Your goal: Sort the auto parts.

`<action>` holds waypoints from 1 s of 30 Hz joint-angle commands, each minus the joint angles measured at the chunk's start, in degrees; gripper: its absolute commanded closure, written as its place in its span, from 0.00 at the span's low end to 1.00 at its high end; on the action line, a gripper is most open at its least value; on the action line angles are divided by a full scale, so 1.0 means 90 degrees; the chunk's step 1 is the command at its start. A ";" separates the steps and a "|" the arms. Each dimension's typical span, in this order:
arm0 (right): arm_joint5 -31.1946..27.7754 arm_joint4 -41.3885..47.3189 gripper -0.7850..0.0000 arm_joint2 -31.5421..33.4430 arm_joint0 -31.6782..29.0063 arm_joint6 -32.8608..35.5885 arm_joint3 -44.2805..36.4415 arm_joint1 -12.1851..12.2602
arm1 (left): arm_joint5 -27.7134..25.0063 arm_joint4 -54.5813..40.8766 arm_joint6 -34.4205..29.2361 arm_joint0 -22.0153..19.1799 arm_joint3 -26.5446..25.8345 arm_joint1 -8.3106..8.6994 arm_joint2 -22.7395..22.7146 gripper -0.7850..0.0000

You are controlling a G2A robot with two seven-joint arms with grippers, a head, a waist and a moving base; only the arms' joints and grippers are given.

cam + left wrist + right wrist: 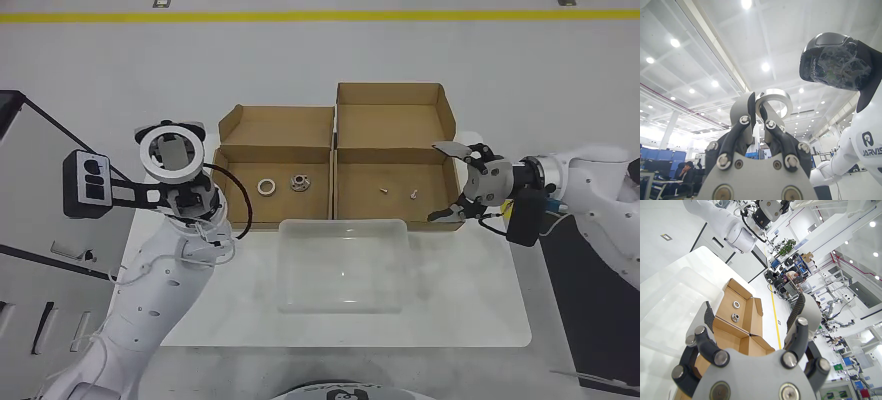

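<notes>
left box (240, 202) beside right box (355, 202) | both behind tray (343, 272) | ring (266, 186), flange (299, 182) in left

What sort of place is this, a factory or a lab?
Probably a robotics lab or test hall: other robot arms stand in the background, a yellow floor line runs behind the table, and the left gripper holds a machined metal ring.

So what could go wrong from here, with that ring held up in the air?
Two things, I think. The left tool pinches the metal ring at just one spot on its wall, pointing upward; a jolt could let it slip and fall. The right tool hangs open at the side wall of the right cardboard box, so a careless move might bump it and scatter the small screws inside.
</notes>
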 commanded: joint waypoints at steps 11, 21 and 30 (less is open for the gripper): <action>0.0000 0.0000 0.00 0.0000 0.0000 0.0000 0.0000 0.0000 | 0.0000 0.0000 0.0000 0.0000 0.0000 0.0000 0.0000 1.00; 0.0000 0.0000 0.00 0.0000 0.0000 0.0000 0.0000 0.0000 | 0.0186 -0.0030 -0.0892 -0.0190 0.0135 -0.0028 -0.0151 1.00; 0.0000 0.0000 0.00 0.0000 0.0000 0.0000 0.0000 0.0000 | -0.0338 0.0570 -0.2505 -0.0602 0.1248 0.0005 -0.0384 1.00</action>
